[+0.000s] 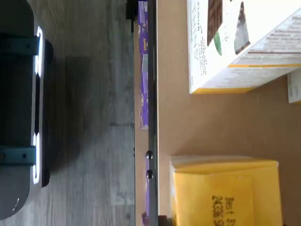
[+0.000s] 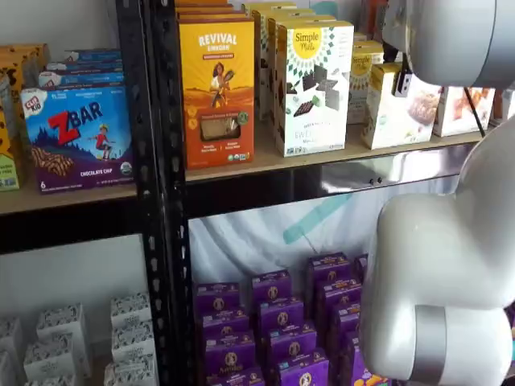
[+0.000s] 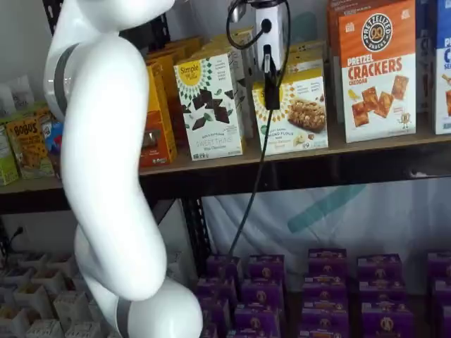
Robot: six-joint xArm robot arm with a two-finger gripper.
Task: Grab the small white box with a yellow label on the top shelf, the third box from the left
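The small white box (image 3: 299, 113), with a yellow top band and a brownish food picture, stands on the top shelf (image 3: 296, 169) to the right of the taller Simple Mills box (image 3: 210, 105). It also shows in a shelf view (image 2: 394, 104). My gripper (image 3: 270, 81) hangs from the view's top edge directly in front of this box, towards its left edge, with a cable beside it. Only one black finger shows side-on, so I cannot tell whether there is a gap. In the wrist view a yellow box top (image 1: 225, 193) with a printed date lies beside the Simple Mills box (image 1: 235, 42).
An orange Revival box (image 2: 216, 88) stands left of Simple Mills. A pretzel cracker box (image 3: 377, 70) stands right of the small box. Purple boxes (image 3: 317, 289) fill the lower shelf. My white arm (image 3: 113, 176) stands in front of the rack. The dark front rail (image 1: 151, 117) runs along the shelf edge.
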